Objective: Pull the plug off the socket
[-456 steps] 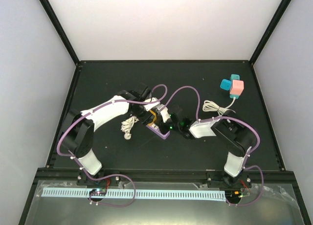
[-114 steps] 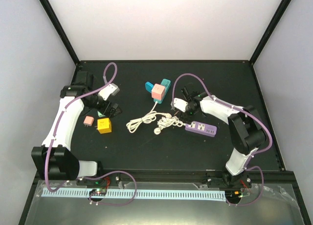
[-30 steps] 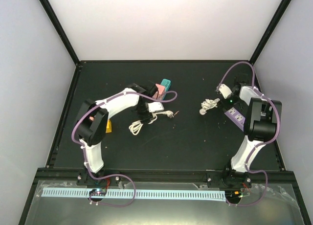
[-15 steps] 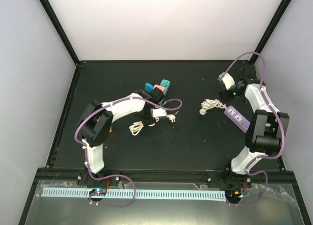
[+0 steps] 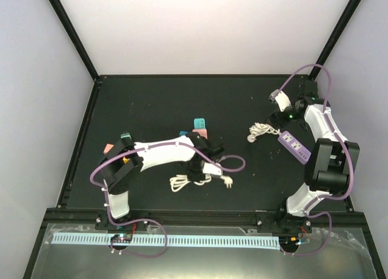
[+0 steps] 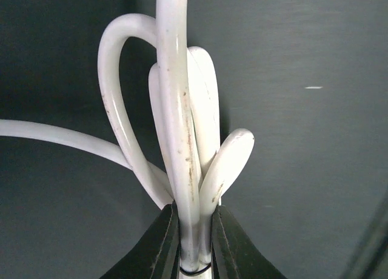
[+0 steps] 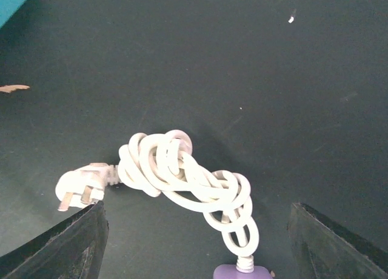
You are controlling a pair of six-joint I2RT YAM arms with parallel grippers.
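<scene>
My left gripper (image 6: 194, 213) is shut on a bundle of white cord loops (image 6: 182, 127). From above, that gripper (image 5: 197, 165) sits over the coiled cord (image 5: 187, 182) at the table's middle front. The cord's plug (image 5: 228, 182) lies free on the mat to the right. The socket cubes, teal (image 5: 199, 122), pink (image 5: 200, 133) and blue (image 5: 183, 134), lie just behind, apart from the plug. My right gripper (image 7: 197, 213) hangs open over a second knotted white cord (image 7: 188, 176), touching nothing.
A purple power strip (image 5: 294, 144) lies at the right with its cord (image 5: 260, 131) and white plug (image 7: 82, 188) coiled beside it. Small pink (image 5: 109, 148) and teal (image 5: 125, 135) adapters lie by my left arm's elbow. Black frame posts stand at the back corners.
My left gripper closed on the white cord and dragged it toward the front; the plug and the cubes shifted forward with it. The right arm drew back and has since held still.
</scene>
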